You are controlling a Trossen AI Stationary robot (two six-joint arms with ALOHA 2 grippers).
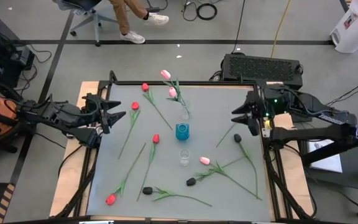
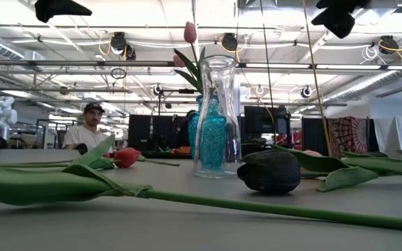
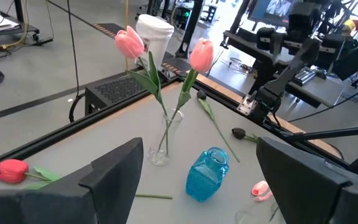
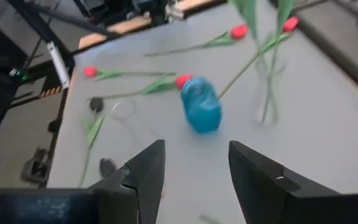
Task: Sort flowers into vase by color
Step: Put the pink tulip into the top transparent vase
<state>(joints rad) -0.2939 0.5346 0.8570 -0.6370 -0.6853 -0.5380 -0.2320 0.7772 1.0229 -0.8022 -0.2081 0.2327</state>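
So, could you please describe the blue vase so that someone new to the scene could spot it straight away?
Start at the grey table and go to its middle, where three vases stand in a short row. The blue vase is the middle one, between a clear vase holding two pink tulips and an empty clear vase. It alone is bright turquoise, and squat.

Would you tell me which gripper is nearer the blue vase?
Right. The right gripper hovers off one side of the blue vase; the left gripper hovers farther off on the opposite side.
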